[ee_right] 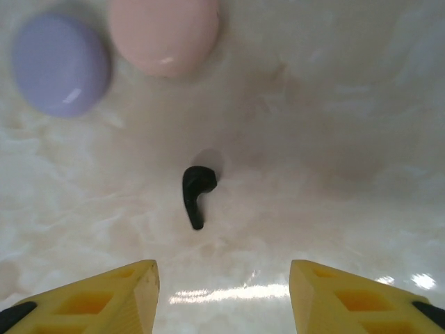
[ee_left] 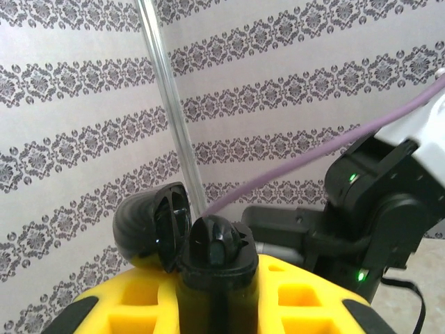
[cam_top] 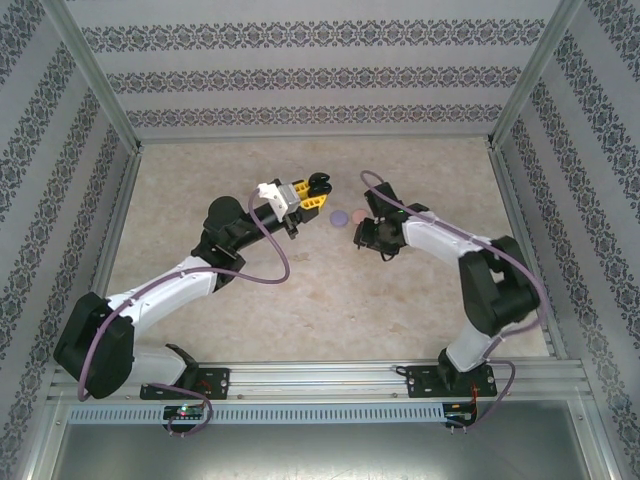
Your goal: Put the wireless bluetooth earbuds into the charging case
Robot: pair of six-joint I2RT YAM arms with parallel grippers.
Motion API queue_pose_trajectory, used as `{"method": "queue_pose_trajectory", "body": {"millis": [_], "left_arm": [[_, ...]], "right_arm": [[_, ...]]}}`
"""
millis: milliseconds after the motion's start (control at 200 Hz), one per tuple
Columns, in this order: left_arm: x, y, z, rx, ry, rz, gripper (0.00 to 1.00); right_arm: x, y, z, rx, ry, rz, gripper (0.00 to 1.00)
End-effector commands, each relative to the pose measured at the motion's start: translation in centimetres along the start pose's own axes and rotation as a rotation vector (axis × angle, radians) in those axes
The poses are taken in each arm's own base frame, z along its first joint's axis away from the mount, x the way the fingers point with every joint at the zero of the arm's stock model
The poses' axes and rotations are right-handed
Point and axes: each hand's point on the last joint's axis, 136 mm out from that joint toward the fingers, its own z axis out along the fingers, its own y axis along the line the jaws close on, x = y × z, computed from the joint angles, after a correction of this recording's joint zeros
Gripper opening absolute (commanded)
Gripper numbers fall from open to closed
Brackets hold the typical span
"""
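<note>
The left gripper [cam_top: 311, 189] is clenched on a round black case [ee_left: 215, 243], its yellow fingers [ee_left: 306, 296] pressing the base from both sides. The case's lid [ee_left: 151, 229] is swung open to the left. The inside is dark, and whether anything sits in it cannot be told. It is held up in front of the patterned wall [ee_left: 292, 76].

Mid-table, a lilac case [ee_right: 61, 64] and a pink case [ee_right: 165, 35] lie just beside each other, lilac on the left, both with lids shut.

One black earbud [ee_right: 197, 188] lies loose on the table [ee_right: 348, 139], on the near side of the two cases and apart from them. The right gripper [ee_right: 222, 289] hangs over it, fingers [ee_right: 104, 292] half open and grasping nothing.
</note>
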Motion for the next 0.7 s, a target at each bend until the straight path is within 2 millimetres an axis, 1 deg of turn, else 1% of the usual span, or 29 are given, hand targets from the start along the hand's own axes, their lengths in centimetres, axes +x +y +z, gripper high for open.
{"method": "queue_pose_trajectory", "body": {"millis": [0,165,375,694], "left_arm": [[-2.2,0.4,-0.9,-0.037,-0.071,0.067,0.0],[-2.0,0.5,-1.4,-0.044,-0.073,0.07,0.0],[-1.8,0.7,-1.7,-0.052,-0.078,0.075,0.0],[-1.7,1.0,-2.2,-0.059,-0.084,0.076,0.0]], "right_arm": [[-1.0,0.3,0.7,0.071,-0.038,0.039,0.5],[-1.4,0.2,2.1,0.114,-0.037,0.055,0.47],[-1.9,0.7,3.6,0.144,-0.026,0.055,0.43],[-1.9,1.0,4.7,0.17,-0.012,0.048,0.36]]}}
